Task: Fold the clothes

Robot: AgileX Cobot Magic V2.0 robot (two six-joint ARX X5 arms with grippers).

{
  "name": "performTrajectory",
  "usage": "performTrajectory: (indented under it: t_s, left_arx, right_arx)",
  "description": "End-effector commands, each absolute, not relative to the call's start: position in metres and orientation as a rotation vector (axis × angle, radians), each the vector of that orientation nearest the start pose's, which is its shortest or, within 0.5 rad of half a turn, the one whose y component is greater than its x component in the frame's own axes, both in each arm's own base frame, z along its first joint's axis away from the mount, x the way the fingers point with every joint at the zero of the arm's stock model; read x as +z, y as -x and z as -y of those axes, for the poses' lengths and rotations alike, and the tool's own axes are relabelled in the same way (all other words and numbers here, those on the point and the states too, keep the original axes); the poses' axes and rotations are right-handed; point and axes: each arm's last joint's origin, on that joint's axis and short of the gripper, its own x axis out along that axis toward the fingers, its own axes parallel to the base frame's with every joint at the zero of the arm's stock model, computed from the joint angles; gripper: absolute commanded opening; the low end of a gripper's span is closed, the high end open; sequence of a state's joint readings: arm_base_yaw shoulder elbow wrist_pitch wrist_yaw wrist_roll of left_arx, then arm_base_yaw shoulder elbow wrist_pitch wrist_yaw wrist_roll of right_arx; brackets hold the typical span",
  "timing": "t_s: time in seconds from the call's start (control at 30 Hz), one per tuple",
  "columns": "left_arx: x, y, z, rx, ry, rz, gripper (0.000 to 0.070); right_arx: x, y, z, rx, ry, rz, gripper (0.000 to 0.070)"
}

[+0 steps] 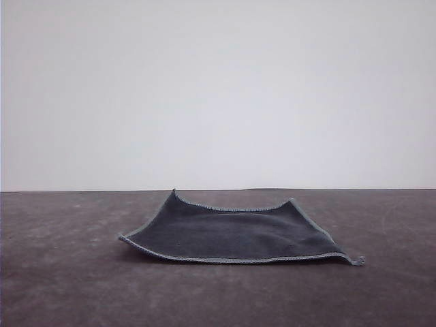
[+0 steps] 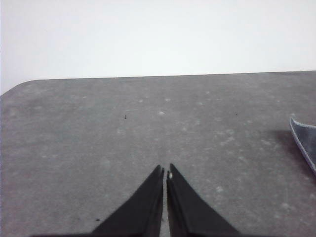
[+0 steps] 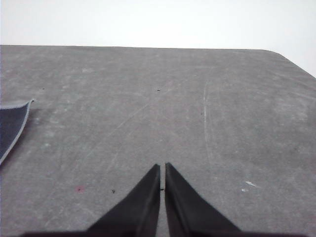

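Grey tabletop (image 1: 61, 286) carries the cloth (image 1: 231, 235) spread flat, dark side up. It lies well apart from both the left gripper (image 2: 165, 173) and the right gripper (image 3: 162, 168), between them; each is closed, holding nothing.

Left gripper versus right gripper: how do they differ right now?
The left gripper has the dark grey square cloth off to one side of its view, the right gripper to the opposite side. A pale speck sits on the left fingertips, none on the right. Both are shut, empty, above bare grey table.
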State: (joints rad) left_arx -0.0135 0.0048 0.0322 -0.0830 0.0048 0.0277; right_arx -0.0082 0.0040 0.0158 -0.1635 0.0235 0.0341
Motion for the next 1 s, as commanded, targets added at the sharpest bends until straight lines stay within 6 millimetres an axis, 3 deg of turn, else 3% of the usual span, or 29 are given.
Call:
performTrajectory:
  t_s: [0.0,0.17,0.27,0.53,0.73,0.97]
  left_arx:
    - [0.160,-0.097,0.001,-0.016,0.025,-0.064,0.0000]
    - [0.161,-0.097,0.001,-0.011,0.201,-0.063,0.0000]
    - [0.163,-0.097,0.001,-0.012,0.299,-0.036,0.0000]
    - [0.186,-0.095,0.001,-0.069,0.543,0.184,0.0000]
    - [0.212,-0.088,0.001,-0.092,0.556,0.266,0.0003]
    - [0.248,-0.074,0.001,-0.026,0.433,0.068,0.0004]
  right_arx:
    - [0.153,-0.096,0.002,-0.040,-0.044,-0.139,0.0015]
    - [0.157,-0.097,0.002,-0.036,-0.056,-0.099,0.0015]
    - [0.160,-0.097,0.002,-0.038,-0.155,-0.064,0.0015]
    - [0.177,-0.096,0.001,-0.017,-0.325,0.060,0.0011]
    - [0.202,-0.089,0.000,0.045,-0.339,0.115,0.0007]
    - [0.238,-0.070,0.000,0.036,-0.337,0.047,0.0006]
